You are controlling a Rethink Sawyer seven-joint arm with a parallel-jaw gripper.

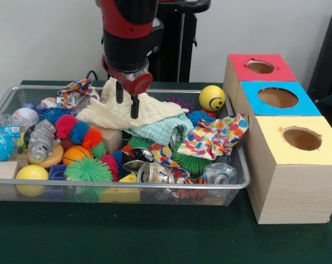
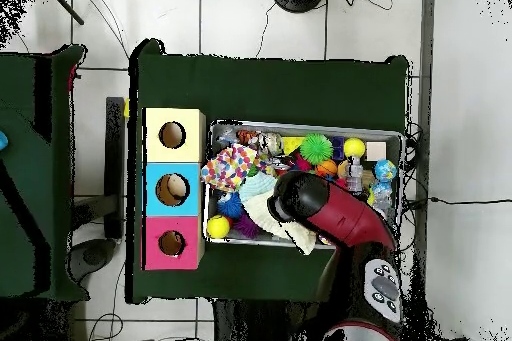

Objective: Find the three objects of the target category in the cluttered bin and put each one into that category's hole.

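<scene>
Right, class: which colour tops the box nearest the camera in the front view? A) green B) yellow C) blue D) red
B: in the front view the yellow-topped box stands closest, with the blue-topped box behind it and the red-topped box farthest back.

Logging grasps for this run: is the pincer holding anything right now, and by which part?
Nothing is held. The pincer is open above the cream cloth in the bin, its fingers apart, one tip low against the cloth's top fold.
</scene>
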